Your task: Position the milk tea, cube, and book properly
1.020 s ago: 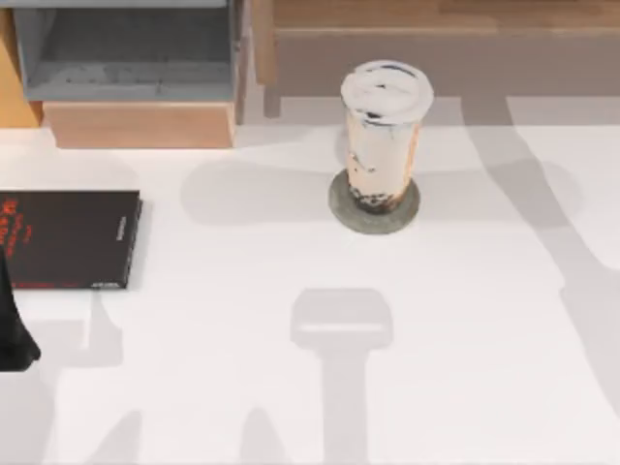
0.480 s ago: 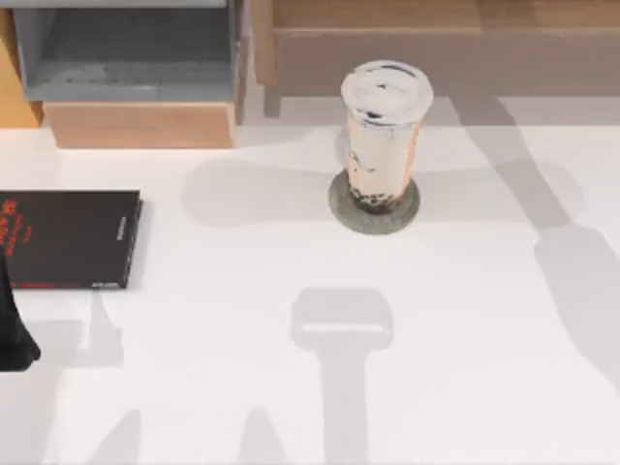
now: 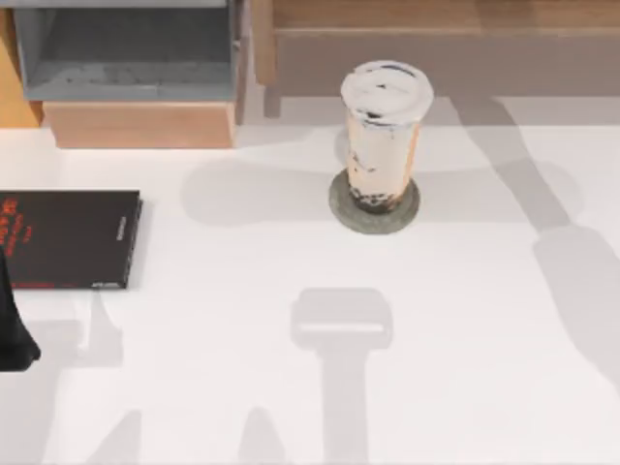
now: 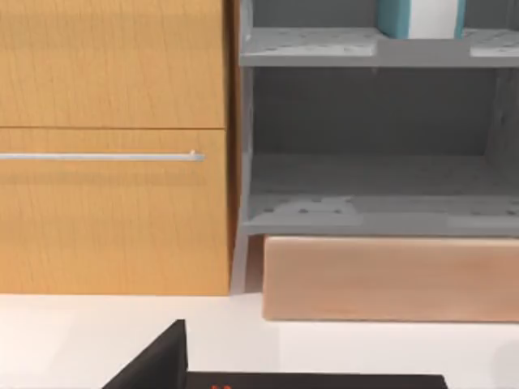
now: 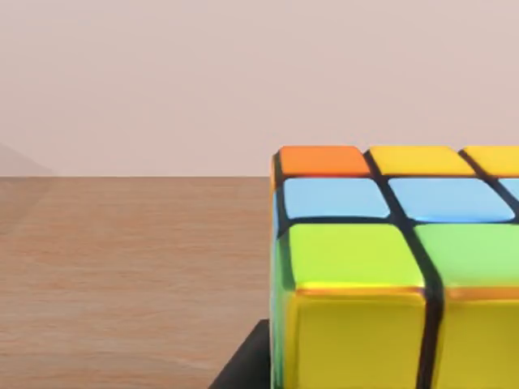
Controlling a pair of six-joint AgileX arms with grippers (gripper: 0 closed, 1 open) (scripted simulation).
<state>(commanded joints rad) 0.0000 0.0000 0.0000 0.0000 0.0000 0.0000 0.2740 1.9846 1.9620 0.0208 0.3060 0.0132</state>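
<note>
The milk tea (image 3: pixel 385 136) stands upright on a flat grey coaster (image 3: pixel 374 205) just above the centre of the white table (image 3: pixel 291 387), exactly where it stood half a second ago. At about nine o'clock from it lies a black book with red lettering (image 3: pixel 66 238), flat near the table's left edge and unmoved since then. A dark part of the left arm (image 3: pixel 12 334) sits at the left edge, roughly eight o'clock from the cup, in the same spot as before; whether its fingers are apart or together cannot be told. The left wrist view faces a grey shelf unit (image 4: pixel 373 138) beside a wooden cabinet (image 4: pixel 113 146), with the teal book (image 4: pixel 420 18) standing on an upper shelf. The right wrist view has the cube (image 5: pixel 389 267) close up over a wooden surface (image 5: pixel 130 267); the right hand's grip cannot be told. Only the right-side arm shadow has shifted since a second ago.
</note>
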